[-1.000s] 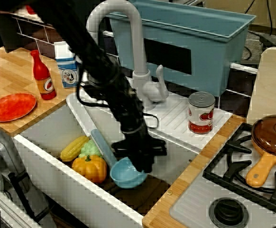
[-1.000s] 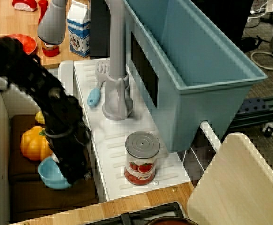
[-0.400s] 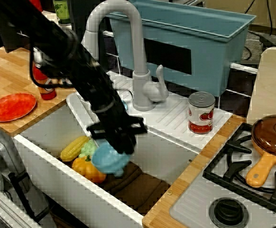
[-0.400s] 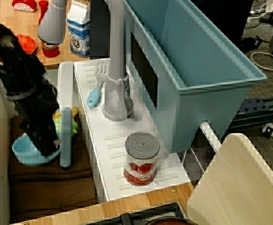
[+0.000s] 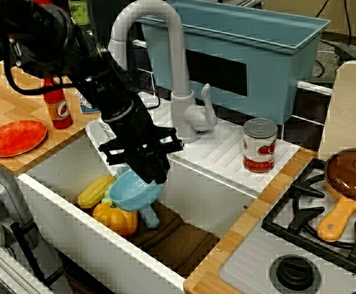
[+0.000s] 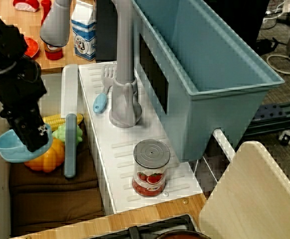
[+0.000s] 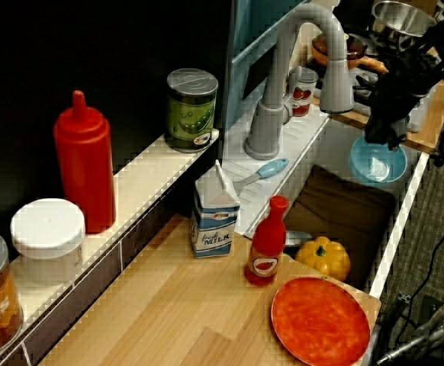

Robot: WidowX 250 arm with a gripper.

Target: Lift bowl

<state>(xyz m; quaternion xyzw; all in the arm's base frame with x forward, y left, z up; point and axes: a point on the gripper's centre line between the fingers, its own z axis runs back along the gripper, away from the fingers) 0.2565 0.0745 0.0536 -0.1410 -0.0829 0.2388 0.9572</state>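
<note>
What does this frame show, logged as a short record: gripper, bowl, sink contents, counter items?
gripper: shut on the bowl's rim
bowl: light blue, tilted, held clear above the sink floor
sink contents: toy pumpkin, corn, brown mat
counter items: red plate, red bottle, milk carton
drainboard: tomato can

arm (image 5: 92, 67): matte black | bulky segments | black cable loops

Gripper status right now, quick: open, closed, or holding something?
Gripper: closed on the rim of the blue bowl, holding it above the sink.
</note>
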